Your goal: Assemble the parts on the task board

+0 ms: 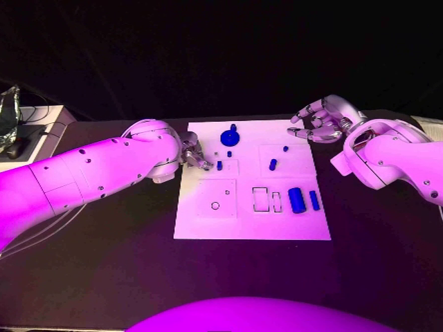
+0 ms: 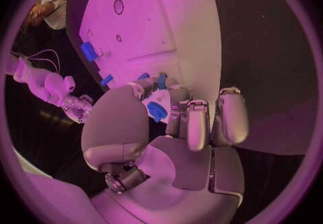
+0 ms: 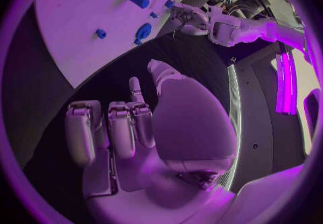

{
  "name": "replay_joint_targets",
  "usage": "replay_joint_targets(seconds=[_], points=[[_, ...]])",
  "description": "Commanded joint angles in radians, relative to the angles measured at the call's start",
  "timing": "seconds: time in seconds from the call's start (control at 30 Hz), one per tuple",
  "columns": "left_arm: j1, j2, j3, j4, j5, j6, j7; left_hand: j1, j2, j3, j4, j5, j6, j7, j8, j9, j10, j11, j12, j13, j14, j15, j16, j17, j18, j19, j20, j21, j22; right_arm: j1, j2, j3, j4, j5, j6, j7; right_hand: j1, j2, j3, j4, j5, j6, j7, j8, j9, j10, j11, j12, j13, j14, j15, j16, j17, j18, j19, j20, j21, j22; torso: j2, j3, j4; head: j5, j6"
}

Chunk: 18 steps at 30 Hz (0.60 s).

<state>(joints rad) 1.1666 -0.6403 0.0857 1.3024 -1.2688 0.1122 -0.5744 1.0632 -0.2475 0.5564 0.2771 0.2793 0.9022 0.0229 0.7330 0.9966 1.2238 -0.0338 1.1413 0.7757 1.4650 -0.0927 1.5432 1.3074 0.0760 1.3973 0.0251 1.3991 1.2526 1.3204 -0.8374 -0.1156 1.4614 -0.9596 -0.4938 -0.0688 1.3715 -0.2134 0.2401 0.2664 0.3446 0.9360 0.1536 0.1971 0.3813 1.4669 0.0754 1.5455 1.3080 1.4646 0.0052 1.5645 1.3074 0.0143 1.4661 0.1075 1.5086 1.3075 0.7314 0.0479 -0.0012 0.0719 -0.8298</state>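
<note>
My left hand point(image 1: 194, 156) rests at the left edge of the white board point(image 1: 207, 225) on the bench point(image 1: 112, 270), pinching a small blue peg point(image 2: 161, 80). My right hand point(image 1: 322, 119) hovers off the board's far right corner, fingers curled, holding nothing. More blue pieces lie on the board; a big cylinder point(image 1: 296, 200) sits toward its right side. I can read no writing anywhere.

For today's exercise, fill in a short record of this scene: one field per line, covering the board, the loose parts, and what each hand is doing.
board: white task board in the middle of the black table
large part: blue cylinder lying on the board, a thinner blue bar beside it
far part: blue round piece near the board's far edge
small part: blue peg on the board
left hand: at the board's left edge, fingers around a small blue part
right hand: off the board's far right corner, fingers curled, holding nothing
</note>
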Motion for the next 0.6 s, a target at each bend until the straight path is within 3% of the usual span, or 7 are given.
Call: replay_joint_targets(seconds=[0.03, 0.2, 0.6], points=[[-0.024, -0.001, -0.018, -0.012, 0.009, 0.091, -0.045, -0.009, 0.004, -0.027, 0.014, 0.004, -0.011, 0.014, -0.017, -0.004, -0.007, 0.003, -0.006, -0.003, 0.087, 0.007, -0.007, 0.205, -0.003, -0.008, 0.001, -0.008, -0.005, -0.001, 0.0, 0.0, 0.001, -0.009, 0.009, 0.01, -0.008, -0.003, 0.002, 0.006, -0.004, -0.007, 0.0, 0.003, 0.001, 0.071, -0.004, -0.006, 0.231, 0.101, -0.007, -0.002, 0.242, 0.003, 0.074, -0.007, -0.006, 0.217, 0.0, -0.0004, 0.0007, -0.001, -0.001], [-0.023, -0.001, -0.018, -0.012, 0.018, 0.095, -0.044, -0.018, 0.004, -0.059, 0.012, 0.005, -0.021, 0.019, -0.03, -0.014, -0.014, 0.007, -0.009, -0.009, 0.086, 0.011, -0.008, 0.202, -0.002, -0.011, 0.004, -0.011, -0.01, -0.001, 0.0, 0.0, 0.001, -0.009, 0.009, 0.01, -0.008, -0.003, 0.002, 0.006, -0.004, -0.007, 0.0, 0.003, 0.001, 0.071, -0.004, -0.006, 0.231, 0.101, -0.007, -0.002, 0.242, 0.003, 0.074, -0.007, -0.006, 0.217, 0.0, -0.0001, 0.0006, -0.001, -0.003], [-0.016, 0.0, -0.018, -0.015, 0.043, 0.125, -0.042, 0.034, 0.012, -0.08, 0.007, 0.006, -0.025, 0.021, -0.041, -0.028, -0.024, 0.01, -0.011, -0.015, 0.085, 0.013, -0.009, 0.201, 0.0, -0.016, 0.007, -0.016, -0.016, -0.001, 0.001, 0.0, 0.0, -0.009, 0.01, 0.01, -0.008, -0.003, 0.002, 0.006, -0.004, -0.007, 0.0, 0.003, 0.001, 0.071, -0.004, -0.006, 0.231, 0.101, -0.007, -0.002, 0.242, 0.003, 0.074, -0.007, -0.006, 0.217, -0.001, 0.0008, -0.0008, 0.0, -0.002]])
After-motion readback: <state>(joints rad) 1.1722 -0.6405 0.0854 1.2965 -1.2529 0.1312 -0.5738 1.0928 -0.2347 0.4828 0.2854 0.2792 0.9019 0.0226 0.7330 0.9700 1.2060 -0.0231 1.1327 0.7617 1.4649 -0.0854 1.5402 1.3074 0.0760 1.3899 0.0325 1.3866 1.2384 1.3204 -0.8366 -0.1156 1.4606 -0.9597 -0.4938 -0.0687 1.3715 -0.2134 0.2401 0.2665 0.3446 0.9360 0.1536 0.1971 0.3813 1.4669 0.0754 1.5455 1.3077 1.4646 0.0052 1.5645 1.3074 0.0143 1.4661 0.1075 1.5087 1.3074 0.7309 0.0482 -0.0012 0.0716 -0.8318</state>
